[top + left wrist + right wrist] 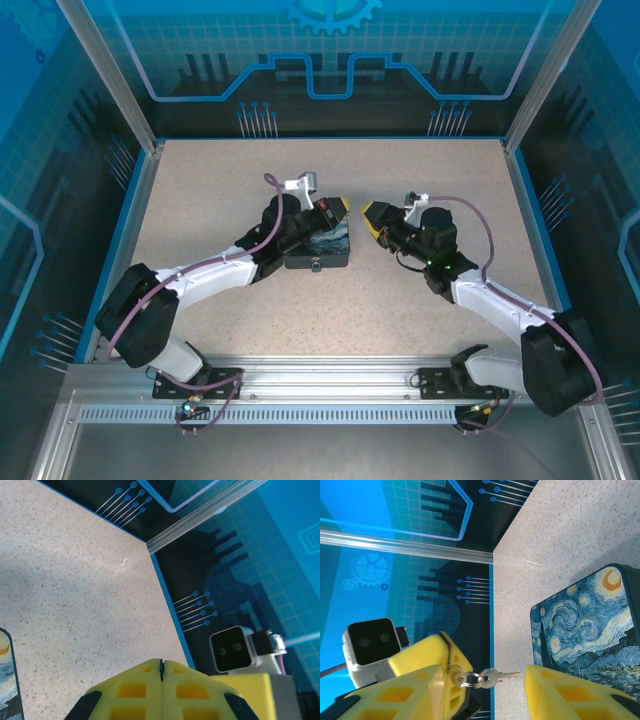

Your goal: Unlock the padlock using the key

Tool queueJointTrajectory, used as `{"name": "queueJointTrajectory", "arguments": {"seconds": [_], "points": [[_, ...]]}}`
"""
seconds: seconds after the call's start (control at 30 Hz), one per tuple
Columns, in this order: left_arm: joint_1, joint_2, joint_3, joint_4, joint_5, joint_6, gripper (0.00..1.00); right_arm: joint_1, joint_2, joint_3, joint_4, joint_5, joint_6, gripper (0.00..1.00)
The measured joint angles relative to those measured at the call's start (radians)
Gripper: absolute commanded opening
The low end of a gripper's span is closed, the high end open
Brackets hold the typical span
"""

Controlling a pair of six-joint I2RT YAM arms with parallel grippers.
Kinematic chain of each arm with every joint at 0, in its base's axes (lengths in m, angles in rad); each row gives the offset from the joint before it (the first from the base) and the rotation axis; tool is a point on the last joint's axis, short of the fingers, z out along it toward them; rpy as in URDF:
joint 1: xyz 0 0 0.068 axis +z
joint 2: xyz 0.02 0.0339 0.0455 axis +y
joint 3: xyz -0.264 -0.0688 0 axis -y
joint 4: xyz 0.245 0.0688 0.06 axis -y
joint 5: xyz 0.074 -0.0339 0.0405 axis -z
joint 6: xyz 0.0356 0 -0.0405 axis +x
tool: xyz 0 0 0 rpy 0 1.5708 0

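The left gripper is pressed fully together and, judging from the right wrist view, pinches the small ring that carries the key. The key sticks out sideways from the ring into the gap of the right gripper. That gripper's fingers stand partly spread on either side of the key, and neither touches it. The key's tip points at the finger nearer the box.

The main risk is a bad handover. The key swivels freely on its ring. If the right fingers meet it off-centre or on its tip, it may twist and end up clamped crooked. A crooked key will not line up with the keyhole. If the left gripper lets go before the right one has a firm hold, the key falls to the table, where such a thin thing is hard to pick up.

The padlock appears as a small grey spot on the near side of the box, below the left gripper and towards its base. It is too small to tell which way the keyhole faces, and the loose box may slide under a push.
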Motion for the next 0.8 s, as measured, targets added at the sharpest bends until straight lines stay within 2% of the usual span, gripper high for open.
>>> {"name": "queueJointTrajectory", "arguments": {"seconds": [0.43,0.8], "points": [[-0.004,0.006,-0.024,0.082,-0.016,-0.08,0.0,0.026,0.12,0.006,0.188,-0.019,0.042,0.35],[-0.004,0.021,-0.026,0.107,-0.023,-0.121,0.0,0.037,0.139,0.019,0.262,-0.039,0.055,0.28]]}}
